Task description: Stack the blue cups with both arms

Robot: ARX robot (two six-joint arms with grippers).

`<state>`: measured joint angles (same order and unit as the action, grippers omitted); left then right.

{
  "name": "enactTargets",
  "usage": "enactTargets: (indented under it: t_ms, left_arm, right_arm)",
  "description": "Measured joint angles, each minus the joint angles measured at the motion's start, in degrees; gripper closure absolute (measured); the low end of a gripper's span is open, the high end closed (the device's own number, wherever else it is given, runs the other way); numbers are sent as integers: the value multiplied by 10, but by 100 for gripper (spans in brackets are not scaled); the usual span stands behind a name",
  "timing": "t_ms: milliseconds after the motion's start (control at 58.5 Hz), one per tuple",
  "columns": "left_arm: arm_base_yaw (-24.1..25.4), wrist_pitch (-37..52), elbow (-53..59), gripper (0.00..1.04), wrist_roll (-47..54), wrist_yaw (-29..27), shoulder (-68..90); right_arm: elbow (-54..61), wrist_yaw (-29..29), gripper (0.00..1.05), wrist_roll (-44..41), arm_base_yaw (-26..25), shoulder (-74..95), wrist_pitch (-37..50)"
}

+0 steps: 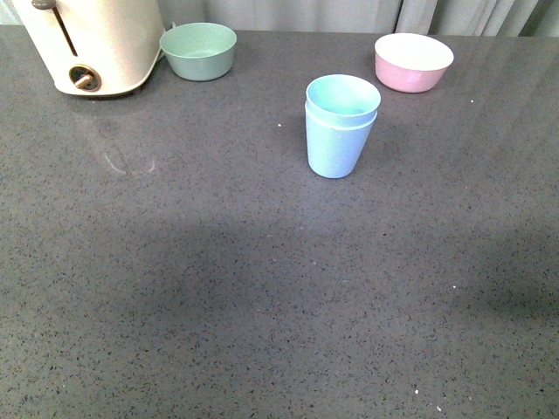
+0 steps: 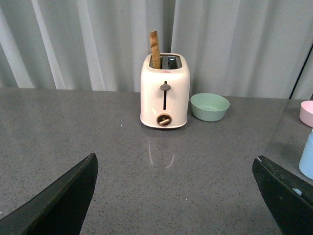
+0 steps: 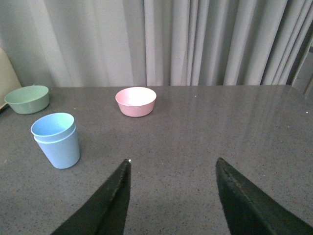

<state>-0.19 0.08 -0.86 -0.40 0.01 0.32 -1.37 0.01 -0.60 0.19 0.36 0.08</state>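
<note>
The two pale blue matte plastic tumblers (image 1: 341, 127) stand nested, one seated inside the other with only a thin band of the inner rim showing above the outer, upright on the grey speckled stone surface (image 1: 262, 288), toward its far middle and a little to the right of centre. Their long axis runs straight up, mouths open to the top. Judging by this, the stacking is already done and what remains is only for the arms to stay clear. Neither arm shows in the front view. The right gripper (image 3: 172, 196) has its black jaws about half open with nothing between them; the stack (image 3: 55, 139) lies ahead of it and off to its left, well apart. The left gripper (image 2: 176, 196) is spread wide and likewise empty; only an edge of the stack (image 2: 307, 156) shows at the side of its view, off to its right. From the wrist views the right arm seems the nearer. Counted: two blue tumblers in one stack, one pale green bowl (image 1: 199, 51), one pink bowl (image 1: 413, 61), and one cream toaster (image 2: 164, 90) with a single slice of toast (image 2: 155, 49) standing in it.
</note>
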Motion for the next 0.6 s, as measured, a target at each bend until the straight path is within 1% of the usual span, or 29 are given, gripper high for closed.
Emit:
enactTargets:
  t_ms: [154,205,222,291,598]
  left_arm:
    - [0,0,0,9,0,0,0]
    - [0,0,0,9,0,0,0]
    - [0,0,0,9,0,0,0]
    - [0,0,0,9,0,0,0]
    - [0,0,0,9,0,0,0]
  right_arm:
    - [0,0,15,0,0,0,0]
    - [0,0,8,0,0,0,0]
    - [0,0,7,1,0,0,0]
    - [0,0,9,1,0,0,0]
    - [0,0,9,1,0,0,0]
